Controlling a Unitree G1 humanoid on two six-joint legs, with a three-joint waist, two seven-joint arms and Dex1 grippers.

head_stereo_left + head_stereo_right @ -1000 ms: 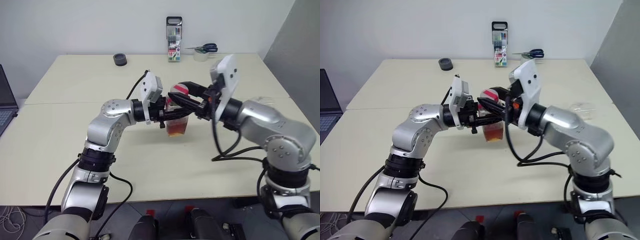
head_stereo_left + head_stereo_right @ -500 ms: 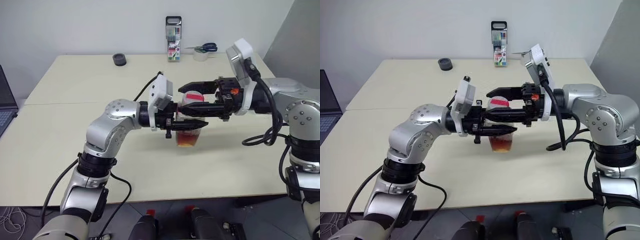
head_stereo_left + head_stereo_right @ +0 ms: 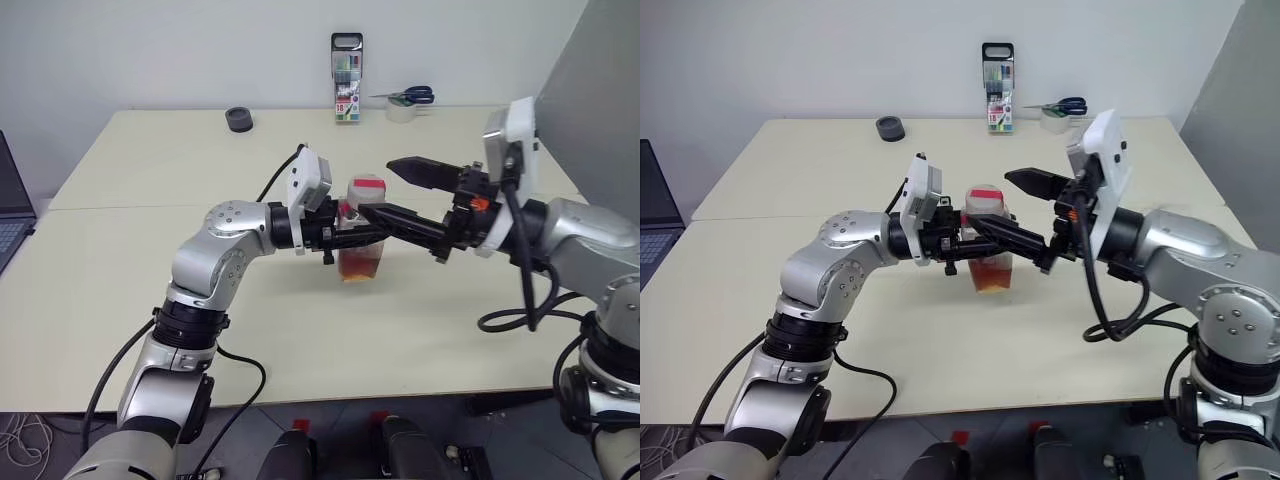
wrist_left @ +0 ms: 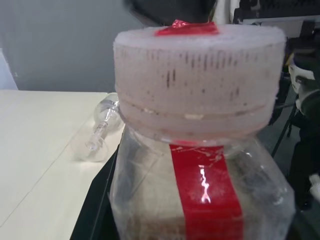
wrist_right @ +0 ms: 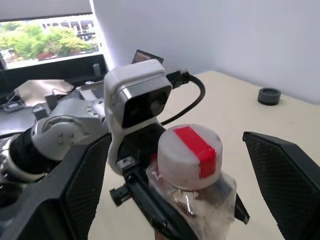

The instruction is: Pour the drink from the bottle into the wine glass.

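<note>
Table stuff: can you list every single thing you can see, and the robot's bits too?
table: one, cream, under everything.
bottle: one, clear with a whitish cap and red strip, middle, held above the table.
drink: reddish-brown, in the bottle's lower part.
wine glass: one, clear, lying on its side on the table.
marker pack: one, black-topped, upright at the far edge.
scissors: one pair, blue-handled, far edge, on a tape roll.
small round thing: one, dark grey, far left.
laptop: one, dark, left edge.
left tool: shut on the bottle.
right tool: open around the cap.
</note>
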